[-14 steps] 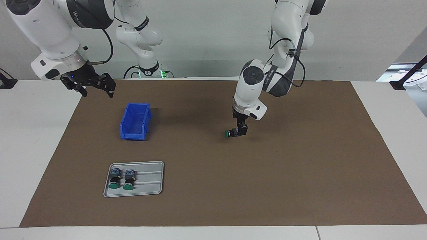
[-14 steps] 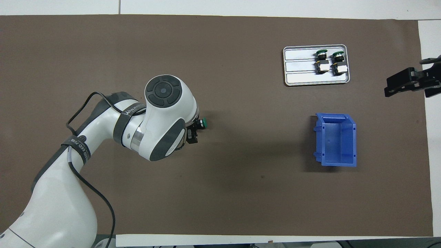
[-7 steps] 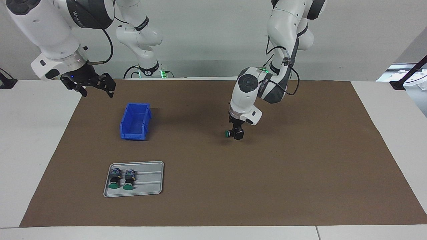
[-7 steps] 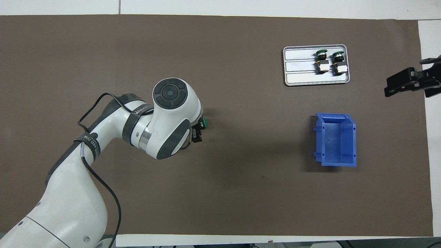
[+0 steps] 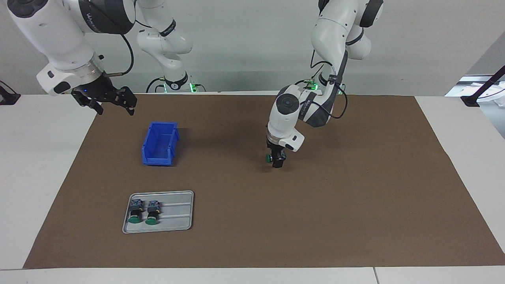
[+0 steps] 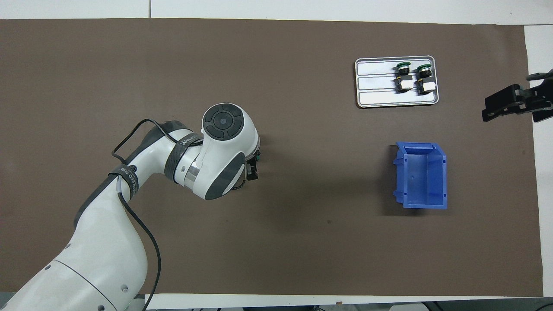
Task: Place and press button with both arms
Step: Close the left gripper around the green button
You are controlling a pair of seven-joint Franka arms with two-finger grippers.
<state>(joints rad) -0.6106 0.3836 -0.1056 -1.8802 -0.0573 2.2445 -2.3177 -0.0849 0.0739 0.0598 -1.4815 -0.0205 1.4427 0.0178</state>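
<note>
My left gripper [image 5: 278, 158] is still open around a button [image 5: 268, 158] with a green cap, low over the middle of the brown mat; I cannot tell whether the button touches the mat. In the overhead view the wrist covers most of the left gripper [image 6: 252, 170], and only the edge of the button [image 6: 257, 158] shows. Two more buttons [image 5: 136, 213] [image 5: 152, 212] lie side by side on the grey ridged tray [image 5: 177, 215]. My right gripper [image 5: 114, 104] is open and empty, and waits in the air over the mat's edge at the right arm's end.
A blue bin [image 5: 159, 161] stands empty on the mat, nearer to the robots than the tray. In the overhead view the bin [image 6: 444, 177], the tray [image 6: 376, 82] and the right gripper [image 6: 514, 103] all lie toward the right arm's end.
My left arm's wrist has swung toward the right arm's end and turned over the button, which stays almost in place. The right arm has not moved.
</note>
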